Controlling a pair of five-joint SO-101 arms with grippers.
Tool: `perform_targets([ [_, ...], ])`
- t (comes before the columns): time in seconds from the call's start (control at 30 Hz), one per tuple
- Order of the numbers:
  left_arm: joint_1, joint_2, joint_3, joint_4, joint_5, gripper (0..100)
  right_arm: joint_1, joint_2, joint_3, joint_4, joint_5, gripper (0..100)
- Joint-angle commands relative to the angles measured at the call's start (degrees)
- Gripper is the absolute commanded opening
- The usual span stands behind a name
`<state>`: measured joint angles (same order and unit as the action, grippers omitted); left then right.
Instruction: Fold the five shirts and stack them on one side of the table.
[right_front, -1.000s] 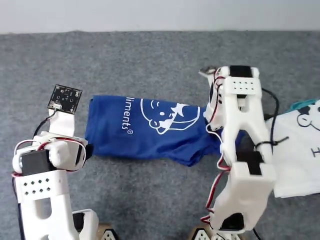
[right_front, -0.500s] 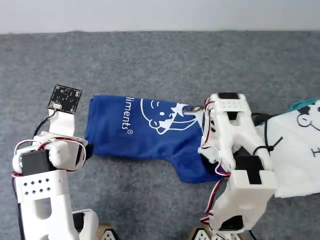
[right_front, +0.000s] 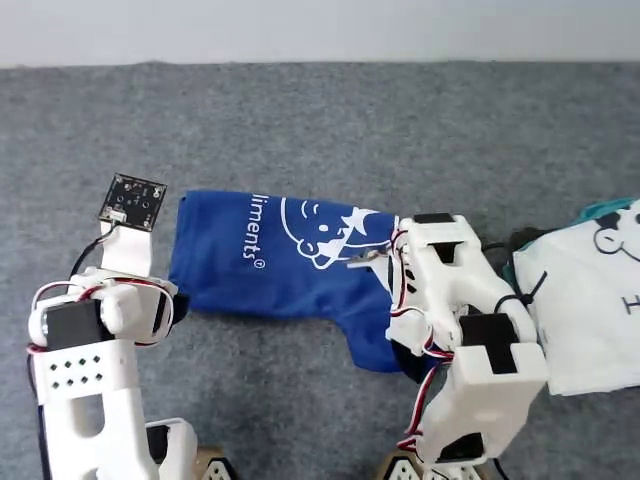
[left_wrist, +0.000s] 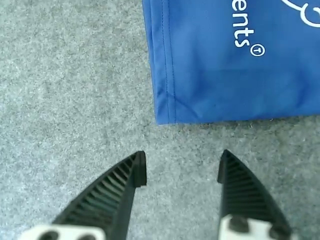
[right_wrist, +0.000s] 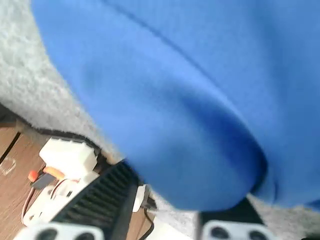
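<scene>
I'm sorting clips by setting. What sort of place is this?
Likely a robotics lab bench: grey mat over a wooden table, two robot arms, blue shirt and white shirt laid out.

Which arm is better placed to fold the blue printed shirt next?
Right: the right gripper is closing on the blue printed shirt; the left gripper hangs open over grey carpet beside its hem.

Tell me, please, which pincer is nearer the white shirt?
Right. The right pincer is closing on the blue shirt by the white shirt; the left pincer is beyond the blue shirt.
</scene>
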<state>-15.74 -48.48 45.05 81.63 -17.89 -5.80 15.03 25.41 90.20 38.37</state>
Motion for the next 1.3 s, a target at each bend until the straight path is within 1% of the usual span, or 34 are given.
perform_targets([
  [0.0, 0.4, -1.1, -0.3, -0.7, -0.1, 23, -0.1, -2.8, -0.1, -0.4, 0.6, 7.8],
  [0.2, 0.4, -1.1, -0.3, -0.7, -0.1, 23, -0.3, -11.6, -0.1, 3.0, 1.0, 7.0],
  [0.3, 0.4, -1.1, -0.3, -0.7, -0.1, 23, -0.3, -17.3, -0.1, 5.5, 1.0, 0.3],
  [0.33, 0.4, -1.1, -0.3, -0.7, -0.1, 23, -0.3, -18.9, -0.1, 6.2, 1.0, 1.8],
  [0.43, 0.4, -1.1, -0.3, -0.7, -0.1, 23, -0.6, -22.7, -0.2, 7.3, 1.2, 1.2],
  [0.57, 0.4, -1.1, -0.4, -0.7, -0.1, 23, -0.2, -23.4, -1.2, 5.7, 1.2, 1.3],
  [0.73, 0.4, -1.1, -0.3, -0.7, -0.1, 23, -0.3, -19.7, -6.3, 0.9, -2.5, 1.3],
  [0.9, 0.4, -1.1, -0.2, -0.7, -0.1, 23, -0.6, -12.8, -16.4, -3.6, -8.9, 1.3],
  [1.03, 0.4, -1.1, -0.2, -0.7, -0.1, 23, -0.5, -5.1, -25.2, -4.1, -12.5, 1.2],
  [1.17, 0.4, -1.1, -0.2, -0.7, -0.1, 23, 0.5, 3.6, -31.9, -4.2, -18.5, 1.4],
  [1.27, 0.4, -1.1, -0.2, -0.7, -0.1, 23, 1.0, 8.3, -38.2, -5.1, -21.1, 2.0],
])
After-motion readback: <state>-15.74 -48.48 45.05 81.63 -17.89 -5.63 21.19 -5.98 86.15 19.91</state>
